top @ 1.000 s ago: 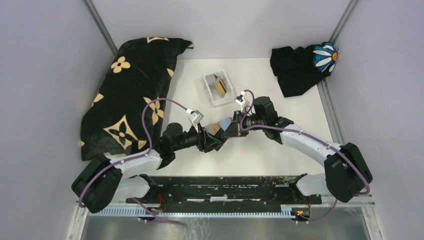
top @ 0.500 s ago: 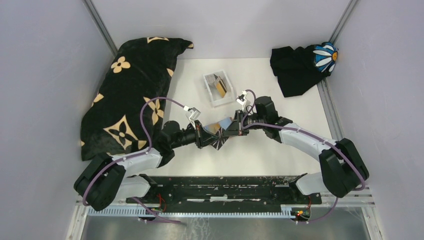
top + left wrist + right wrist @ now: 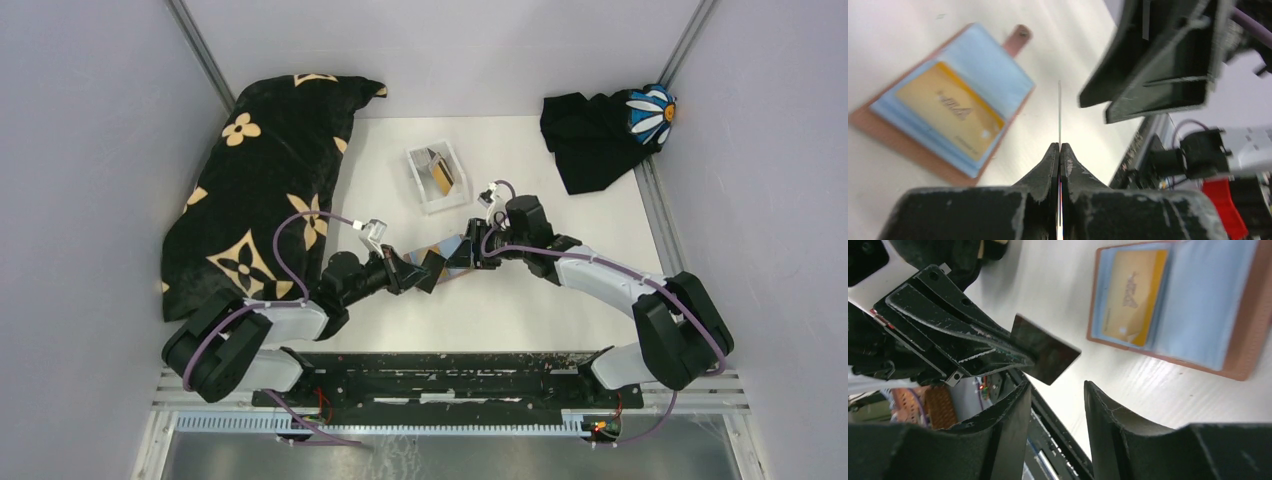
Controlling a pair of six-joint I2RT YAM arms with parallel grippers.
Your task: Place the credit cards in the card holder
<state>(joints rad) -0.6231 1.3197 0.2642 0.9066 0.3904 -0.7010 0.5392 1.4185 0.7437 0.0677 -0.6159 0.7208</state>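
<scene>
**Handover of the dark card from the right arm to the left**

Within the last second the grip on the dark card (image 3: 1045, 354) was exchanged. The left gripper (image 3: 1059, 147), whose jaws had stood apart a moment before, was closed. Its fingers were seen pressed together on one edge of the card, so that in the left wrist view the card appeared only as a thin upright line. The right gripper (image 3: 1055, 390), which had been shut during the approach, was opened. Its jaws were seen apart, and the card stood just off their tips (no contact could be made out).

The card was therefore held in the air by the left arm alone, above the table (image 3: 520, 300) and near the card holder (image 3: 1198, 305). The holder was lying open and flat, with its pale blue inner sleeves turned upward, and one gold card (image 3: 948, 107) was already seated in a sleeve. Further cards (image 3: 440, 172) were left in the white tray (image 3: 428, 207), farther from the arms.

The regrasp was judged to be a preparation for insertion: the free end of the card was now exposed and could be brought to a sleeve. The right gripper was released for other work, perhaps for steadying the holder. The task was judged to be partly done only. Some risk was seen that the thin card, pinched at one edge, might pivot when pushed against the sleeve.
</scene>
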